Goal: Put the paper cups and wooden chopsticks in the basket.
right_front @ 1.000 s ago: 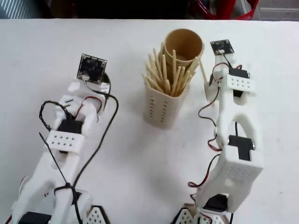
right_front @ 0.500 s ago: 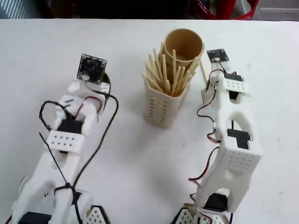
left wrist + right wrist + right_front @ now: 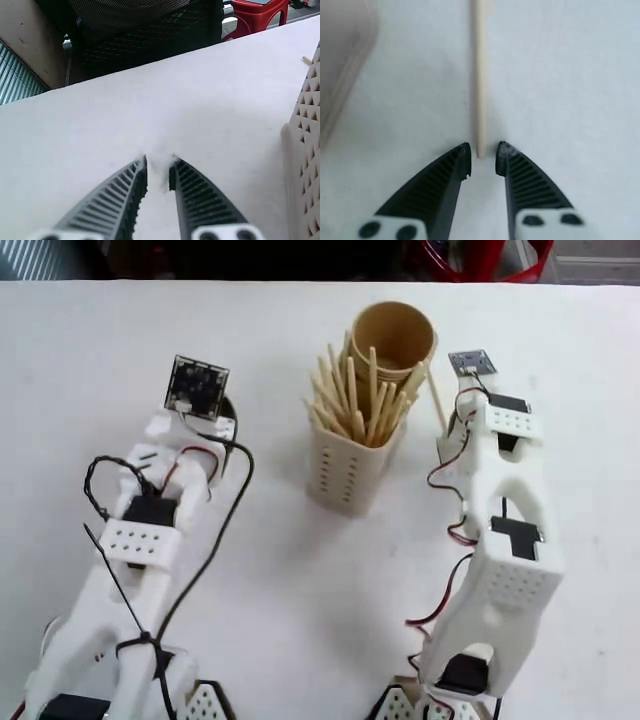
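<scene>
Straddling the end of a loose chopstick (image 3: 480, 75) with the right end effector (image 3: 483, 150), tips narrowly spread, not yet pinching. Lying flat on the surface (image 3: 300, 590) between the basket (image 3: 350, 475) and the right edge. Nothing in the slightly parted left end effector (image 3: 159, 167). If pinched so near its end, likely to pivot, slip out, or snag the basket rim.

White arms (image 3: 505, 580), probably black ribbed tools (image 3: 158, 165).
</scene>
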You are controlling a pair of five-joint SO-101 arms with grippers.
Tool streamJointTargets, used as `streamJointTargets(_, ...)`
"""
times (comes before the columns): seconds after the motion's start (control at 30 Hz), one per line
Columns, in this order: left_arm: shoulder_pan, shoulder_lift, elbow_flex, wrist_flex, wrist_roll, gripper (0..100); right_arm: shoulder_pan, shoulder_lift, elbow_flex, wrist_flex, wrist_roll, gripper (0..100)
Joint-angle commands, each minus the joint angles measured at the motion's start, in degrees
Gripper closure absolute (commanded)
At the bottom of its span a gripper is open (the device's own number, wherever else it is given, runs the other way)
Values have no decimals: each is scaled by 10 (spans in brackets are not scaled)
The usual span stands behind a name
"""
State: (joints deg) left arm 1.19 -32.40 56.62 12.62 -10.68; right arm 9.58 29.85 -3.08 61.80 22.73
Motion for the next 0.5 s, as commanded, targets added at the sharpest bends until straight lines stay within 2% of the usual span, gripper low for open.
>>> streamJointTargets(0.0,-2,-20,-2,-12,1,906,16,0,-9,19,4,943)
streamJointTargets(0.07,-3,-20,-2,-12,1,906,29,1,-11,27,4,988)
streamJointTargets(0.27,-2,-20,-2,-11,1,906,94,0,-11,29,7,982)
streamJointTargets(0.47,-4,-20,-2,-12,1,906,129,-15,-10,90,62,982)
